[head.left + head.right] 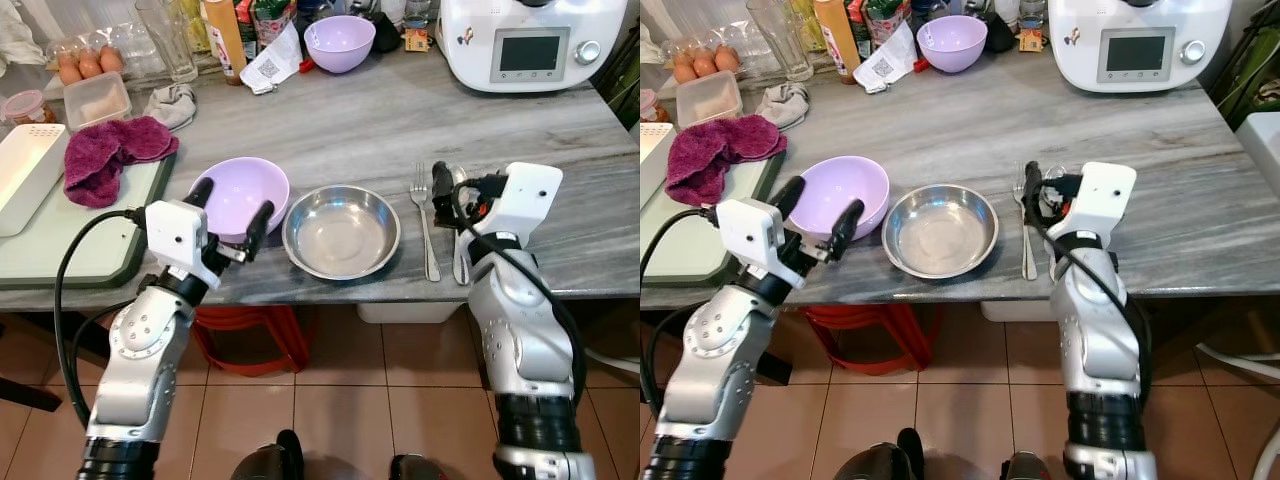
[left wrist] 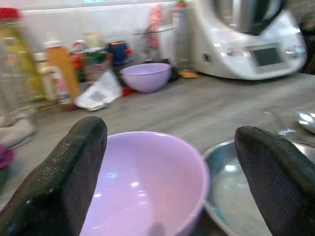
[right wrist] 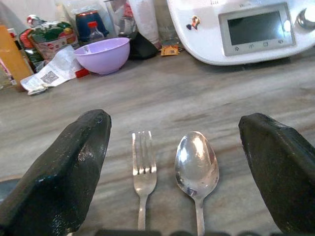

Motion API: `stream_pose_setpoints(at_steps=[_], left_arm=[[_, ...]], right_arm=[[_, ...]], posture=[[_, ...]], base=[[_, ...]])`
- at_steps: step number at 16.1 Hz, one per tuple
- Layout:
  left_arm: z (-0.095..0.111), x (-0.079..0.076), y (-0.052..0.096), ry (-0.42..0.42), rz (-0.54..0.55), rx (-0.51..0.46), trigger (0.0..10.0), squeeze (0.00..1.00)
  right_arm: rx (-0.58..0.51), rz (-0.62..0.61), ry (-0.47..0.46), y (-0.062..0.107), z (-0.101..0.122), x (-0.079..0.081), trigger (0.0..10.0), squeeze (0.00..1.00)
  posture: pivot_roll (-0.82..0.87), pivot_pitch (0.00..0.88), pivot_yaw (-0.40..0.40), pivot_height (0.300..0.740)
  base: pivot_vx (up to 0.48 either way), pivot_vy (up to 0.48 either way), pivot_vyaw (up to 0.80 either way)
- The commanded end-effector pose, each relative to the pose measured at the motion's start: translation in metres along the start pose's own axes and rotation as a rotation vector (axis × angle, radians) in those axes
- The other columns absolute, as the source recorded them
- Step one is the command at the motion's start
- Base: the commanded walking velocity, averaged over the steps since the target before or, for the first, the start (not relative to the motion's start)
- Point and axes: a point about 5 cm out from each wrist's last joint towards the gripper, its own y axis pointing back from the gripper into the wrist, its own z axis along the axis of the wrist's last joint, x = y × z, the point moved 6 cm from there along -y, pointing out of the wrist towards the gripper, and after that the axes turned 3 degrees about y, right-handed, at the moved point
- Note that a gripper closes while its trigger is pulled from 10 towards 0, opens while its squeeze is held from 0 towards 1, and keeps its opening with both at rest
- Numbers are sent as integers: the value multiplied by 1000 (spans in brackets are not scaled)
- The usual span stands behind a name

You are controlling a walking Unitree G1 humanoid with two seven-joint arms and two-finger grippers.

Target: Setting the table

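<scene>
lilac bowl [image 1: 238, 193] touches steel bowl [image 1: 341, 231]; fork [image 1: 424, 228], spoon [image 3: 197, 169] beside.

The grey marble counter [image 1: 400, 120] carries a lilac bowl [image 1: 240, 195], a steel bowl [image 1: 341, 231], a fork [image 1: 424, 225], a spoon [image 3: 197, 169] and a white kitchen machine [image 1: 530, 40].

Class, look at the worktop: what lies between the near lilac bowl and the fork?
The steel bowl sits between the near lilac bowl and the fork, almost touching the lilac bowl; the left eye view shows it best.
</scene>
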Motion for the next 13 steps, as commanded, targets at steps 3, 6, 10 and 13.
stream_pose_setpoints(at_steps=[3,6,10,13], left_arm=[[3,22,-4,-51,181,-2,10000,0],[-7,21,-6,-74,219,40,10000,0],[-11,12,-10,-104,217,45,10000,0],[-14,11,-12,-122,229,54,10000,0]], right_arm=[[-47,26,57,7,7,12,10000,1000],[-78,22,71,8,12,13,10000,1000],[-59,34,81,8,7,17,10000,0],[-55,51,74,9,3,23,10000,0]], posture=[[-142,177,78,740],[-149,162,81,740],[-152,143,81,740],[-153,129,78,740]], base=[[0,0,0],[0,0,0],[0,0,-183],[0,0,-185]])
